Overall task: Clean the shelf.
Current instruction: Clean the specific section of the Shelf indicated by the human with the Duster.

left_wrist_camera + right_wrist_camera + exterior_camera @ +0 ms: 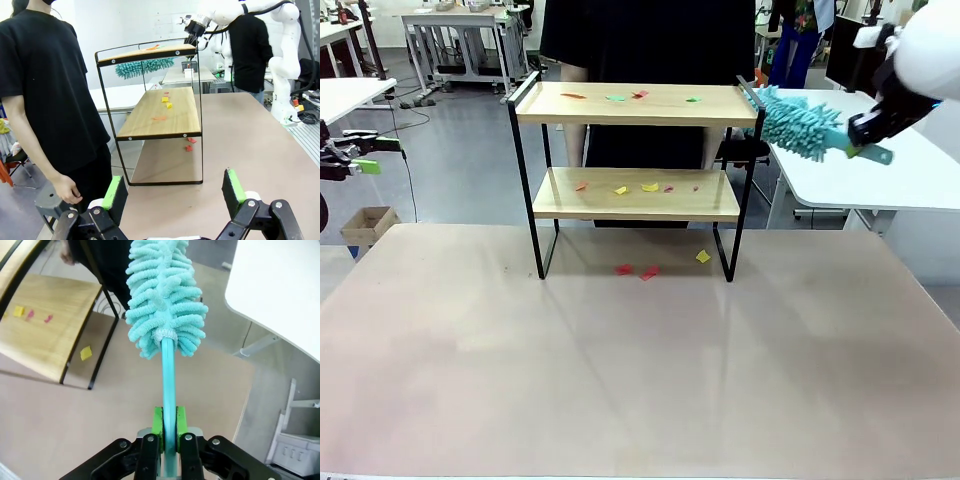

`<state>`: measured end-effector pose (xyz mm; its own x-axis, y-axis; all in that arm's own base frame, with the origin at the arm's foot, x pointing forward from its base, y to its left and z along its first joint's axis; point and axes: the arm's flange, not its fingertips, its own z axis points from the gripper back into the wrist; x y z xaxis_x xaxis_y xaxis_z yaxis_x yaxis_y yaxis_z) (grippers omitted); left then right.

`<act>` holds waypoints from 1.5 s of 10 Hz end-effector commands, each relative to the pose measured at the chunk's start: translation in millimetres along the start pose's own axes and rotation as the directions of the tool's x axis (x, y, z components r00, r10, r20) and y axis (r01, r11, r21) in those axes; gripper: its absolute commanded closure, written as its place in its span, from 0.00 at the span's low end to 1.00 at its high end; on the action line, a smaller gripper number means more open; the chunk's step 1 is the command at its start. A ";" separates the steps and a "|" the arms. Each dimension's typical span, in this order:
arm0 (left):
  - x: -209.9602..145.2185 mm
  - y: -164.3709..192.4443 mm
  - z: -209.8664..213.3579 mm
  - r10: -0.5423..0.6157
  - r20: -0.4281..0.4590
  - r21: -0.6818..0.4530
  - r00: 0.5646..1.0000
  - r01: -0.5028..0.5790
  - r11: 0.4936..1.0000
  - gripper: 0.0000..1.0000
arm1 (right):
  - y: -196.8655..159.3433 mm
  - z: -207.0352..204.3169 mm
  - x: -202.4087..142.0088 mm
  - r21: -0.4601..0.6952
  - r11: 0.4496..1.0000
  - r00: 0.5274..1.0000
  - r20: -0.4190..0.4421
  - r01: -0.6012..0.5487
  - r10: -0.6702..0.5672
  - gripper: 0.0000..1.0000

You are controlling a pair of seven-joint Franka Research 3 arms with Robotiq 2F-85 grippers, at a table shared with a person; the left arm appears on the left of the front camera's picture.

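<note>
– Across the table, far side, centred: the shelf (590, 110) stands on all four legs on the tan table (620, 400). A person in a black top (640, 40) is right behind it.
– Build?
– Two light wooden boards in a thin black metal frame. Short raised rail at each end of the top board. Back and sides are open.
– Dirty?
– Yes, there are coloured paper scraps (649, 187):
  - Top board: four, red and green.
  - Lower board: five, in orange, yellow, pink and red.
  - Table between the legs: two red, one yellow.
– Right arm?
– The right gripper (860, 140) is clamped on the handle of a fluffy teal duster (800, 125). In the right wrist view the handle is pinched between the green pads, with the head pointing away from the gripper. The head sits at the right end of the top board, lower than it. Can't tell whether it touches the frame.
– Left?
– The left gripper (174, 189) has its jaws wide with nothing between the pads. It's off the table's left side, well apart from the shelf, and looks at the shelf end-on.
</note>
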<state>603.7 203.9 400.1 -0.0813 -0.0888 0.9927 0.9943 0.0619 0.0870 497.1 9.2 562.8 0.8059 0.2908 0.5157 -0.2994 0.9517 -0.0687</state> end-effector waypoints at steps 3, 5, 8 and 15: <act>1.7 -0.8 -0.2 -0.015 0.003 -0.002 1.000 0.015 1.000 0.00 | -40.7 77.7 -57.3 0.031 0.974 0.963 -0.149 -0.224 0.226 0.87; 1.7 -0.8 -0.2 -0.015 0.003 -0.002 1.000 0.015 1.000 0.00 | -53.2 118.7 -88.8 0.050 0.946 0.903 -0.286 -0.320 0.321 0.87; 1.7 -0.8 -0.2 -0.015 0.003 -0.002 1.000 0.015 1.000 0.00 | -55.2 146.9 -128.7 0.253 0.866 0.759 -0.418 -0.431 0.500 0.87; 1.7 -0.8 -0.2 -0.015 0.003 -0.002 1.000 0.015 1.000 0.00 | 33.2 95.9 -173.1 0.636 0.589 0.525 -0.318 -0.499 0.789 0.87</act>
<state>603.8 204.0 400.3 -0.0819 -0.0891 0.9926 0.9942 0.0617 0.0876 300.9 -21.7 556.2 0.4021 0.9128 -0.0718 -0.8859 0.4077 0.2213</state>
